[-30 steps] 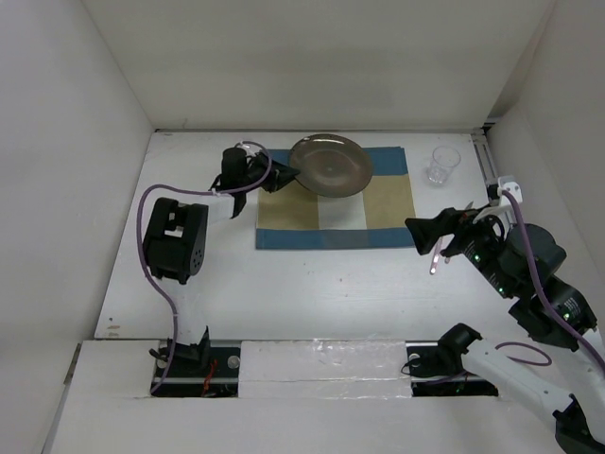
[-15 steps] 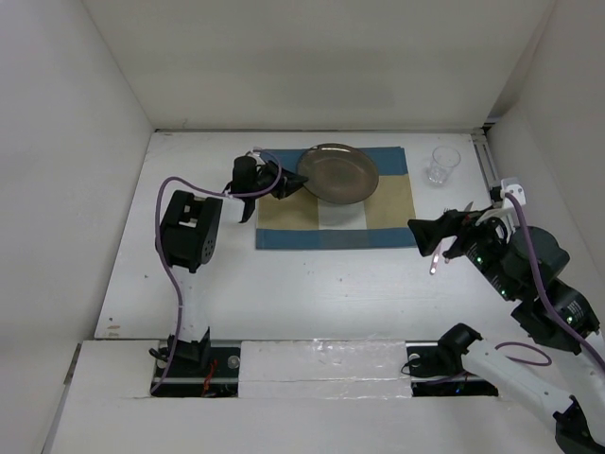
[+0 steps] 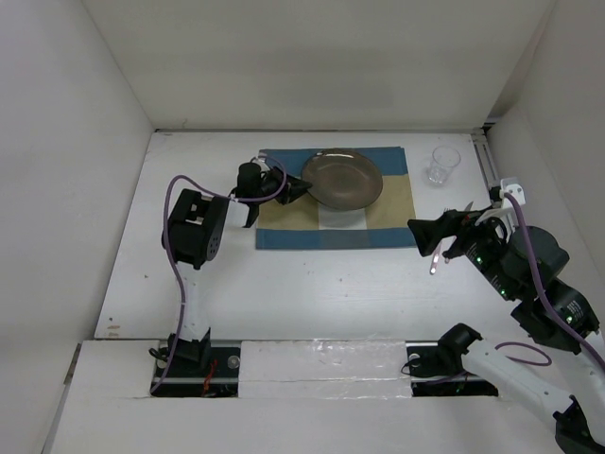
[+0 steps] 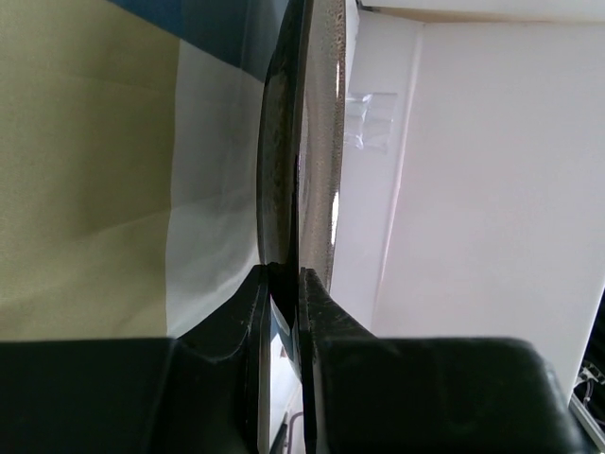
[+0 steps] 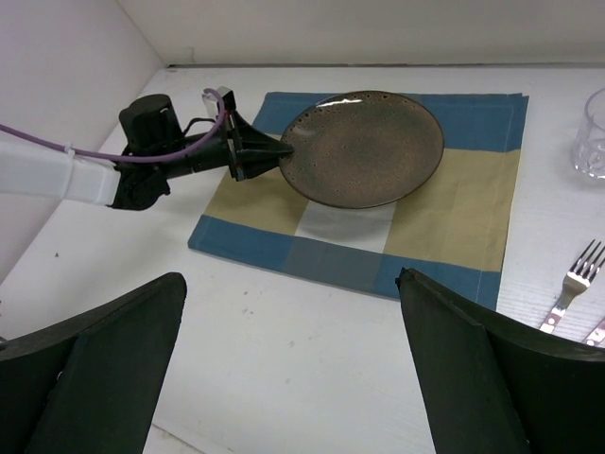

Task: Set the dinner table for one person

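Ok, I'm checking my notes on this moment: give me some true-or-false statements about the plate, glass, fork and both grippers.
The left gripper is shut on the plate at its rim. True.
The plate is over the placemat. True.
The right gripper holds the fork. False: it is open and empty; the fork lies on the dinner table.
The glass stands on the placemat. False: it stands on the bare table beyond the mat's right edge.
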Controlling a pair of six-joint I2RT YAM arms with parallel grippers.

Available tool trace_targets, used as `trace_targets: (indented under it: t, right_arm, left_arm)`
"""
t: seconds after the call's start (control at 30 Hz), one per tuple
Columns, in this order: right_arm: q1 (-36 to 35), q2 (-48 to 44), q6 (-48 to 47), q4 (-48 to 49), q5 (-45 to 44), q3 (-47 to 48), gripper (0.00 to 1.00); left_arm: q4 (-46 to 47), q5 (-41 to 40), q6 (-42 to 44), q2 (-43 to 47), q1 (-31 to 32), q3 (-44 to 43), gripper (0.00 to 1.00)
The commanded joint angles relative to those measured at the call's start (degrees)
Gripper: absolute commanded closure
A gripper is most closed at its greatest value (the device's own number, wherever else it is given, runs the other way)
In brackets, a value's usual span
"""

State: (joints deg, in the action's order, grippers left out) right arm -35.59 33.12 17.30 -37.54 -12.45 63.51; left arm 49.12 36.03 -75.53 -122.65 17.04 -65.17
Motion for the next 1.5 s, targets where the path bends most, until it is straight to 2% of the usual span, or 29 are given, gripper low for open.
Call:
trace_targets:
  t: [0.0, 0.63, 0.93, 1.07, 1.1, 1.3, 1.4, 1.47]
  right_arm:
    - [0.3, 0.3, -0.9, 1.6, 0.1, 1.2, 0.0]
    - [0.3, 0.3, -1.4, 2.1, 0.6, 0.1, 0.0]
    - [0.3, 0.8, -1.4, 2.1, 0.6, 0.1, 0.0]
    - [0.3, 0.8, -1.4, 2.1, 0.6, 0.1, 0.0]
    - [0.3, 0.8, -1.4, 2.1, 1.1, 0.1, 0.0]
    - [0.3, 0.8, -1.4, 2.1, 1.1, 0.7, 0.0]
    - [0.3, 1.3, -1.4, 2.1, 1.1, 0.7, 0.0]
    - [0.3, 1.3, -1.4, 2.6, 1.6, 0.7, 0.0]
  left_arm:
    - [17.1, 4.1, -3.5, 3.8, 0.2, -0.5, 1.0]
    - [20.6, 4.7, -5.2, -0.2, 0.2, 0.0, 0.99]
    - [17.8, 4.1, -3.7, -0.2, 0.2, 1.9, 0.8]
    - [16.8, 1.8, -3.0, 1.8, 0.2, 4.3, 0.65]
    - [16.8, 1.2, -2.2, 2.7, 0.2, 5.7, 0.58]
    - [13.5, -2.0, -0.3, 5.1, 0.2, 8.1, 0.46]
    - [11.1, -5.2, 1.3, 8.7, 0.2, 9.8, 0.4]
    - [6.2, -7.7, 4.7, 12.5, 0.2, 10.5, 0.36]
